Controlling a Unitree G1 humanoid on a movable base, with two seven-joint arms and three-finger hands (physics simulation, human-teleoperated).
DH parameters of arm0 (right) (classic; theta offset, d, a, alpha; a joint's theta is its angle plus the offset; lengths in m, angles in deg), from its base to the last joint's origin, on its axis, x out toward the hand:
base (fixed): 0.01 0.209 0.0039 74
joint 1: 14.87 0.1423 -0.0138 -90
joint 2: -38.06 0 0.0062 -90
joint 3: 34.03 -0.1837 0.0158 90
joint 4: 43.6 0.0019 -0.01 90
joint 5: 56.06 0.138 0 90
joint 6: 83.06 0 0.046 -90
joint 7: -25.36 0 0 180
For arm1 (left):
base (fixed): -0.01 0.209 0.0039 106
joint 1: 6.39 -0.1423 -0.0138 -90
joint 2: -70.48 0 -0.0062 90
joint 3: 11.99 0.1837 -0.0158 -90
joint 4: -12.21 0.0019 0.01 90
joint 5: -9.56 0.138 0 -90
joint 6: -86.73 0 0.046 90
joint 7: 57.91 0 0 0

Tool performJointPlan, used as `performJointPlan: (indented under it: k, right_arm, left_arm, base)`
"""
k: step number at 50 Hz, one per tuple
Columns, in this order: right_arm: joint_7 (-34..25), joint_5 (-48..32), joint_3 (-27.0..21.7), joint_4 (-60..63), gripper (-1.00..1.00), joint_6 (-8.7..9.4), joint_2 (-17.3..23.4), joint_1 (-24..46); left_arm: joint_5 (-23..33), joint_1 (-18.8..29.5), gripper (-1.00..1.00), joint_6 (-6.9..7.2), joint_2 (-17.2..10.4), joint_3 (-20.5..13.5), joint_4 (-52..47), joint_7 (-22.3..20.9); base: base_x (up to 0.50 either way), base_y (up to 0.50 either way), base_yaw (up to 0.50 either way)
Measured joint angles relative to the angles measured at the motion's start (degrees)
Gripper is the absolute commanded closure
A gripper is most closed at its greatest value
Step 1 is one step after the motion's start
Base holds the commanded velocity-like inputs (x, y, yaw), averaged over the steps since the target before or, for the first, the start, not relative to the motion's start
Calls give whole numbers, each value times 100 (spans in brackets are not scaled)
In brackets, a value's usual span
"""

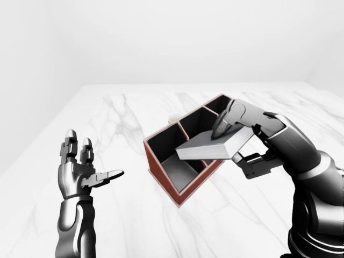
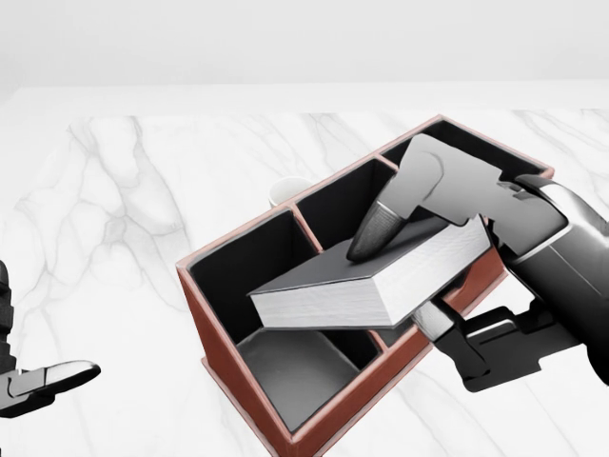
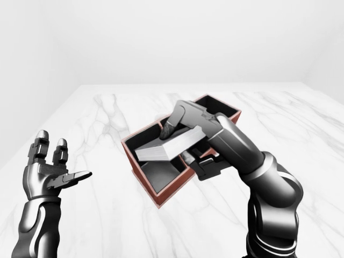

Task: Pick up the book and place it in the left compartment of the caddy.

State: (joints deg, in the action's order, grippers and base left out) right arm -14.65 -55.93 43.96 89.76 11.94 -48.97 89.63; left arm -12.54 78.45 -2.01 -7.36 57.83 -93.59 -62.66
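Observation:
A grey-covered book [image 2: 352, 286] with white page edges lies nearly flat, slightly tilted, over the red-brown caddy [image 2: 205, 328]. It spans the divider between the left compartment [image 2: 285, 371] and the middle one. My right hand [image 2: 404, 276] is shut on the book's right end, with a finger [image 2: 381, 224] on the cover and the thumb [image 2: 433, 324] beneath. I cannot tell whether the book touches the caddy's rim. My left hand [image 1: 88, 171] is open and held up, well to the left of the caddy.
A small white cup [image 2: 285, 190] peeks out just above the caddy's top wall in the head view. The caddy stands on a white marble table [image 2: 124, 219] that runs far to the left and top.

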Motion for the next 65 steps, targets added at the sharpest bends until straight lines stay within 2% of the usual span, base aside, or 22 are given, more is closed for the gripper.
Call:
performJointPlan:
  k: [29, 65]
  right_arm:
    - [0, -363, 627, -244, 100, 0, -167, -194]
    - [0, -1637, 1086, -539, 100, 0, -407, -316]
  left_arm:
    - [-36, -39, -100, -4, 14, -40, -18, -33]
    - [-9, -24, -100, -8, 13, -16, -10, -3]
  base:
    - [0, 0, 0]
    - [0, 0, 0]
